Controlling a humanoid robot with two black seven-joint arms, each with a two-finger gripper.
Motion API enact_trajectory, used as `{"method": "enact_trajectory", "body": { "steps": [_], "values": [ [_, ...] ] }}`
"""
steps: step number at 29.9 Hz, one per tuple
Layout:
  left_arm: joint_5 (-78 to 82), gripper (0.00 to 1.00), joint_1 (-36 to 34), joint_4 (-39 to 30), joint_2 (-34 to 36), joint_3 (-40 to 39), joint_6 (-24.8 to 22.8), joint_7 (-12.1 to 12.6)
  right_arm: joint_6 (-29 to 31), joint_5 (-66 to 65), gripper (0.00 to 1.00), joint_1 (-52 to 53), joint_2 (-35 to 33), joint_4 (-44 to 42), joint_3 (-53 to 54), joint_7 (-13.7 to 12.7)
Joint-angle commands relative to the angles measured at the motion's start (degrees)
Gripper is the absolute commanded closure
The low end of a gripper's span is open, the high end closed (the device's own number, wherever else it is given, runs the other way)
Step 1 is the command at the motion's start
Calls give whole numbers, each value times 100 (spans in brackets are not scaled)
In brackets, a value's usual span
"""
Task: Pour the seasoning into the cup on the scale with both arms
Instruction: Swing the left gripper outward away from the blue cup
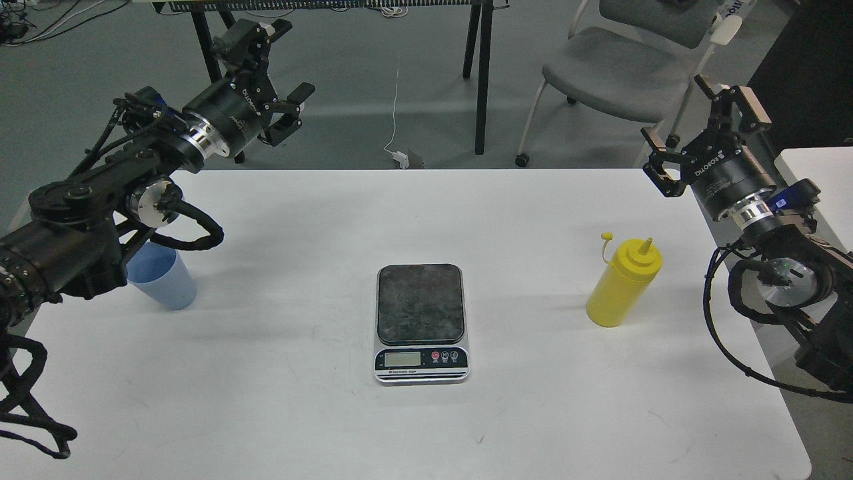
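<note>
The scale (420, 321) lies in the middle of the white table (320, 413), its dark platform bare. The light blue cup (164, 280) stands upright at the left, partly hidden behind my left arm. The yellow seasoning bottle (624, 283) stands upright at the right, its tethered cap hanging off to the left of the nozzle. My left gripper (288, 63) hangs open high above the table's far left edge, holding nothing. My right gripper (705, 130) is open too, raised beyond the far right edge, above and behind the bottle.
A grey chair (620, 67) stands behind the table at the right. Black table legs (481, 73) and a white cable with a plug (398, 157) are on the floor beyond the far edge. Another white surface (823, 173) adjoins at the right.
</note>
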Motion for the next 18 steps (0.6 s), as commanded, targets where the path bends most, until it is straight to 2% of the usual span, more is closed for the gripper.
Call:
{"method": "enact_trajectory", "body": {
  "steps": [1, 5, 12, 14, 18],
  "values": [
    [7, 1, 7, -9, -23, 36, 88, 0, 0, 0, 1, -14, 3, 0, -17, 0],
    [130, 1, -2, 35, -24, 54, 176, 0, 0, 0, 1, -14, -6, 0, -9, 0],
    [156, 1, -2, -9, 187, 71, -96, 0, 0, 0, 1, -14, 3, 0, -26, 0],
    [261, 0, -10, -44, 397, 263, -250, 0, 0, 0, 1, -23, 3, 0, -35, 0],
    [883, 0, -72, -403, 1082, 651, -250, 0, 0, 0, 1, -49, 3, 0, -35, 0]
  ]
}}
